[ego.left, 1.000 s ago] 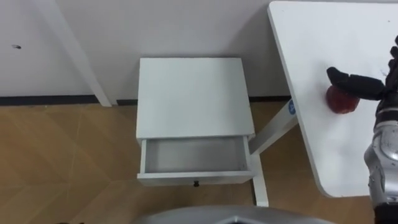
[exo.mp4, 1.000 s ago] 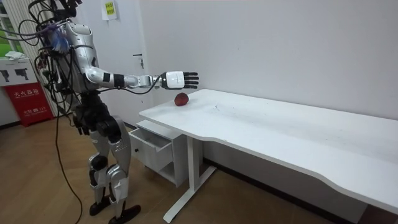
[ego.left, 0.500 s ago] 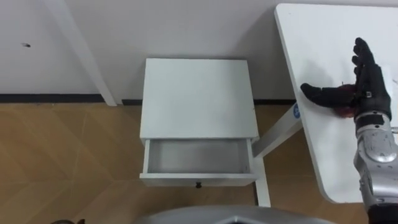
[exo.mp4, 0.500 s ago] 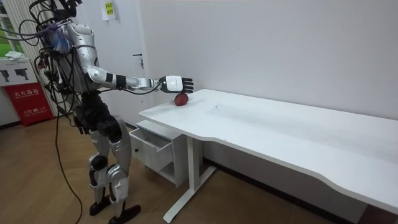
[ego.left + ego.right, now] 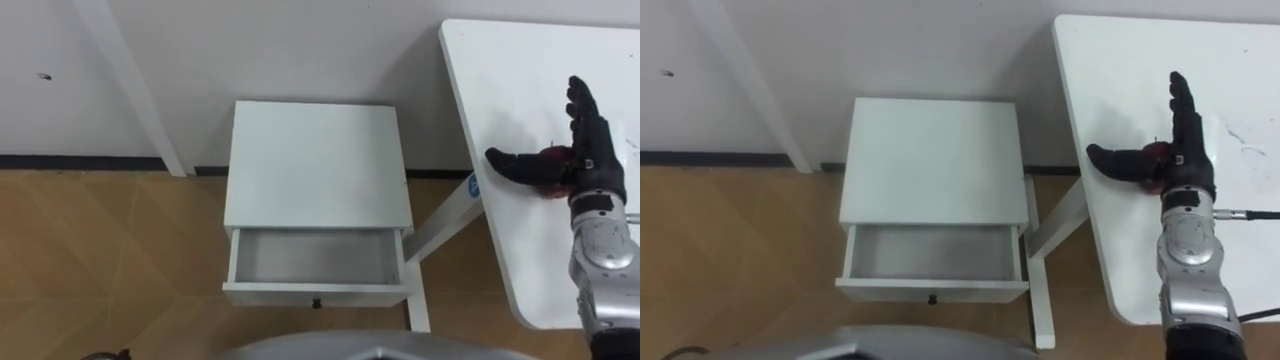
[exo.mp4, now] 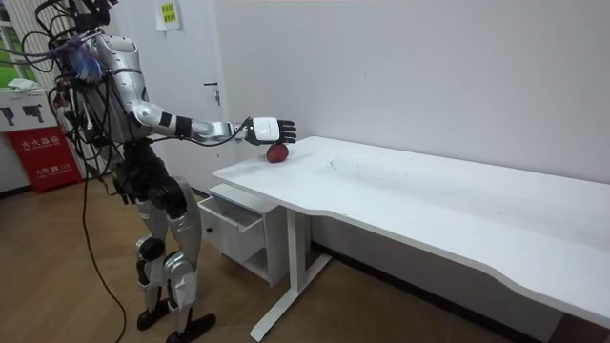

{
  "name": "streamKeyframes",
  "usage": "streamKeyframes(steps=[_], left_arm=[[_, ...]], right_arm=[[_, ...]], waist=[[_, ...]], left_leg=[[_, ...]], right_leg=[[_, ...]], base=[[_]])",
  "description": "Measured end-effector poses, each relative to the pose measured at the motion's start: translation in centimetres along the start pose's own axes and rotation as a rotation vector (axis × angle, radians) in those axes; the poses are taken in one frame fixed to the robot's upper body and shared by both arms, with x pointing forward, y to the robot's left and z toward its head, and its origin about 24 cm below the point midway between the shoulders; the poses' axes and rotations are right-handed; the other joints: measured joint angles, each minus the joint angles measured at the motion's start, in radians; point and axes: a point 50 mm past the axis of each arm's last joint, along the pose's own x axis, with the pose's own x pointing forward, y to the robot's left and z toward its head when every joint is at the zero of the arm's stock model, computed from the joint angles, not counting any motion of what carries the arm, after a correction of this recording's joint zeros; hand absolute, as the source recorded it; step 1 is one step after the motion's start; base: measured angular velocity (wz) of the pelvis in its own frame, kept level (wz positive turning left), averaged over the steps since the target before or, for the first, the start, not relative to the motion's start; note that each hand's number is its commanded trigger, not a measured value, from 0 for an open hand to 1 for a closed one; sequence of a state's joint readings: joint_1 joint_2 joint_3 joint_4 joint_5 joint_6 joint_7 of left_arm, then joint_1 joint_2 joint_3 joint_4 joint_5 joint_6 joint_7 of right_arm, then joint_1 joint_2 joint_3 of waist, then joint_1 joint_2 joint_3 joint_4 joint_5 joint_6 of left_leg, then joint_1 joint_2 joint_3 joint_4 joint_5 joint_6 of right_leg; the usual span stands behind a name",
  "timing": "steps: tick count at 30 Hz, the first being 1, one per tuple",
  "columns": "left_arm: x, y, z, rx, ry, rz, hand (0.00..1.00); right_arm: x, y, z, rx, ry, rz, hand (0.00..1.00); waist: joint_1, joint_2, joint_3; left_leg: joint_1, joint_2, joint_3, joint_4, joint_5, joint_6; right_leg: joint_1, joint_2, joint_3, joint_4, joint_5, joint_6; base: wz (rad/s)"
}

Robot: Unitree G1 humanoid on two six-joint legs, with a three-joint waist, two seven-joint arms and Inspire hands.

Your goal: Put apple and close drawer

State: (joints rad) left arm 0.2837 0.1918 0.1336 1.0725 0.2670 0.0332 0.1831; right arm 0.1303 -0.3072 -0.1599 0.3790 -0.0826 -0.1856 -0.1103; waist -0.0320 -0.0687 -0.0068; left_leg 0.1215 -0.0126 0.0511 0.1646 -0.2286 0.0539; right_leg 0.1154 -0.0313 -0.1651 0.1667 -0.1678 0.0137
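Note:
A red apple (image 5: 549, 187) lies on the white desk (image 5: 520, 70) near its left edge, also seen in the room view as the apple (image 6: 276, 152). My right hand (image 5: 586, 165) hovers directly over it, open, with straight fingers pointing away from me and the thumb (image 5: 510, 164) stretched left across the fruit, which is mostly hidden beneath. The white nightstand (image 5: 315, 165) stands left of the desk, its drawer (image 5: 315, 294) pulled out and bare inside. My left hand (image 6: 123, 194) hangs by my hip in the room view.
I stand on the wooden floor (image 5: 100, 260) in front of the nightstand, facing the white wall (image 5: 250, 50). A white desk leg (image 5: 440, 225) stands right beside the drawer. A slanted white beam (image 5: 130, 90) leans at the left.
My right hand has come in from the right and settled over the apple, thumb reaching past it. In the last half second it has barely moved. The camera has shifted a little.

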Motion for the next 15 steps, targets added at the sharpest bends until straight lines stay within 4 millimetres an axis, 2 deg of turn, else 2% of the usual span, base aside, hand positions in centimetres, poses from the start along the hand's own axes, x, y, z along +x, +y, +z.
streamKeyframes(steps=[15], left_arm=[[0.02,-0.07,0.36,0.002,-0.031,-0.019,0.00]], right_arm=[[-0.35,0.28,-0.48,-0.074,0.005,0.019,0.00]], waist=[[-0.004,-0.010,-0.0053]], left_leg=[[0.000,0.000,0.002,0.001,0.000,0.000]], right_leg=[[0.001,0.000,0.001,0.000,0.000,0.000]], base=[[0.00]])
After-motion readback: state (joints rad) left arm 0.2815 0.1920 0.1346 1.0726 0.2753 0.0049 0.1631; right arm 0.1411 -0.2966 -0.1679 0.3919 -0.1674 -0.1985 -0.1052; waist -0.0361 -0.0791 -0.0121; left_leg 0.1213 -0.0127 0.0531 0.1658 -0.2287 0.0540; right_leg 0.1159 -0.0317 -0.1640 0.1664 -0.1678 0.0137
